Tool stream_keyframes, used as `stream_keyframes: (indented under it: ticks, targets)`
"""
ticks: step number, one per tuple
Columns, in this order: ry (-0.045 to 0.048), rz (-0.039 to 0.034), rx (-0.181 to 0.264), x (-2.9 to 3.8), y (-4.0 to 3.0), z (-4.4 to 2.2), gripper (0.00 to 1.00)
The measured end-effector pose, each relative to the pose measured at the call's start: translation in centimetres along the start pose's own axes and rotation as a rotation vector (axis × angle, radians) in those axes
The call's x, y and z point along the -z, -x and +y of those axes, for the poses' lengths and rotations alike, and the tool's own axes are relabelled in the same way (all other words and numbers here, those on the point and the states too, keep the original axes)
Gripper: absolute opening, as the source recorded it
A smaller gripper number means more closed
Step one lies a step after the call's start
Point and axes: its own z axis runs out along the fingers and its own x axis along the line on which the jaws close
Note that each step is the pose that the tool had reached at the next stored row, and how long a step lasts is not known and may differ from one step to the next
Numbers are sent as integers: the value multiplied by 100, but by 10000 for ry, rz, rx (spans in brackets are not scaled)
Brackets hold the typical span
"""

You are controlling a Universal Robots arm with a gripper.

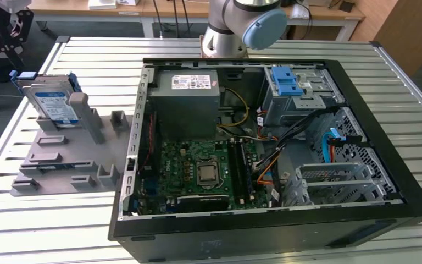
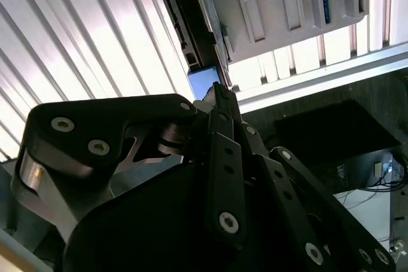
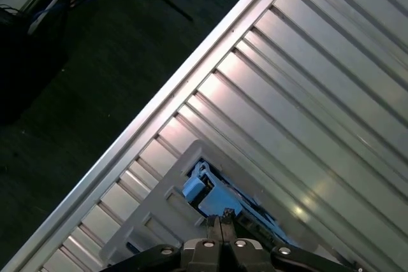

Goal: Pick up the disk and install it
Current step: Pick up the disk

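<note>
The disk (image 1: 55, 104), silver with a white-and-blue label and a blue carrier frame, stands on edge in a slot of the grey fixture (image 1: 64, 159) at the exterior view's left. My gripper (image 1: 9, 36) hangs dark above and just behind it, near the table's corner. In the first wrist view the gripper (image 3: 220, 224) has its fingertips pressed together, shut on nothing, with the disk's blue frame (image 3: 204, 189) just beyond the tips. In the second wrist view the gripper (image 2: 218, 90) shows folded black linkages and the fixture (image 2: 287, 4) past it.
An open black computer case (image 1: 387, 137) lies on the slatted metal table (image 1: 86, 49), with a grey power-supply box (image 1: 189, 88), a motherboard (image 1: 196, 170) and a drive bay with a blue latch (image 1: 288, 82). The arm's base (image 1: 229, 30) stands behind the case. The table edge (image 3: 166, 100) drops to dark floor.
</note>
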Motion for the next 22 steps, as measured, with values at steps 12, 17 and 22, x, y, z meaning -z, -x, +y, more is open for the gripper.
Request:
stream_keyframes:
  ticks: [12, 17, 22]
  targets:
    - [4, 32, 1285, -5, 0, 0, 11]
    - [3, 46, 1956, -12, 0, -1, 11]
    - [-13, 42, 2524, -26, -1, -1, 11]
